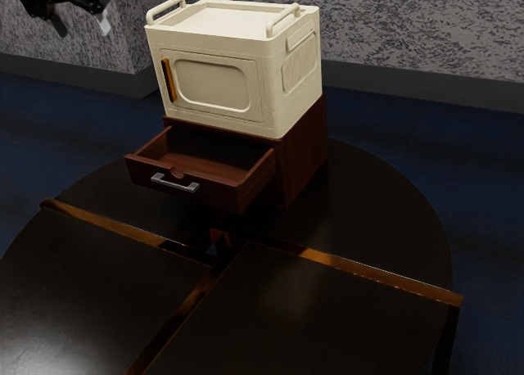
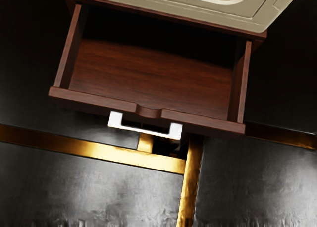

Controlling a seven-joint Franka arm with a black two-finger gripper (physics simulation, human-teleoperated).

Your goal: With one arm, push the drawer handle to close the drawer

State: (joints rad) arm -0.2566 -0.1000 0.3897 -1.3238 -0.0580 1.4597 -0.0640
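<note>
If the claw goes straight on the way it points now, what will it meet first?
Most likely the open drawer's front, near the handle. Depth and exact line are unclear, so it might meet the table first.

Before me stands a rounded black desk (image 1: 377, 178), gold-brown bands (image 1: 385, 277) running across its top and meeting near its middle. Beyond the desk rise mottled grey walls (image 1: 393, 23), with a plain, darker grey baseboard (image 1: 409, 79) below. Deep blue floor (image 1: 491, 162) surrounds it. Light leaves a pale sheen on the desk's surface, the room otherwise dim.
</note>
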